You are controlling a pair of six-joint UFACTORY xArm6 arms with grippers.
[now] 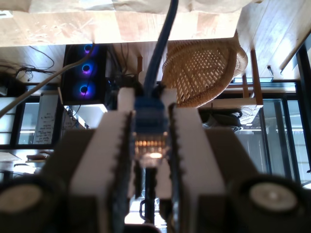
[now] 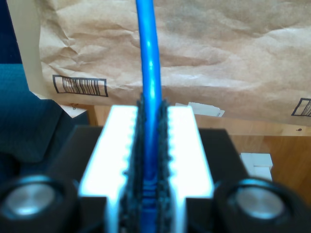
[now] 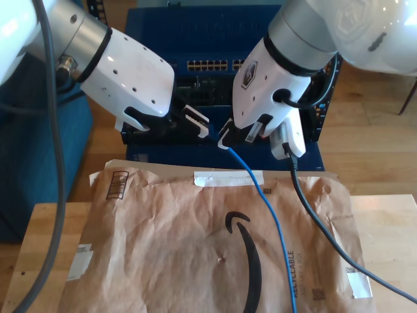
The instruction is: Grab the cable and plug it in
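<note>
First gripper: my first gripper (image 1: 148, 99) is clamped on the plug (image 1: 150, 141), its 2 white ribbed fingers (image 1: 121, 145) pressed against the plug's sides.
Plug: clear connector with gold contacts and a blue boot, held lengthwise between the fingers, contact end toward the wrist camera.
Second gripper: my second gripper (image 2: 151, 110) is closed on the cable (image 2: 148, 48), which runs straight out between its 2 white fingers (image 2: 114, 145).
Cable, wrist views: bright blue; in the first wrist view it leaves the boot and leads away from the gripper; in the second it passes in front of the brown paper mailer (image 2: 218, 58).
Cable, exterior view: it comes out from the gripper of the arm on the exterior view's right, then lies across the mailer toward the near edge.
Arms: 2 arms meet just in front of the blue rack (image 3: 156, 29); the first is on the exterior view's left and the second on its right.
Network switch (image 3: 208, 65): a row of ports in the rack, behind both grippers.
Mailer: crumpled, printed with a black curved arrow, lying on the wooden worktop (image 3: 39, 235).
Dark grey cable (image 3: 319, 222): thicker, hanging from the arm on the exterior view's right, beside the blue cable.
Background, first wrist view: wicker basket (image 1: 204, 68) and a computer case with 3 lit fans (image 1: 86, 68).
</note>
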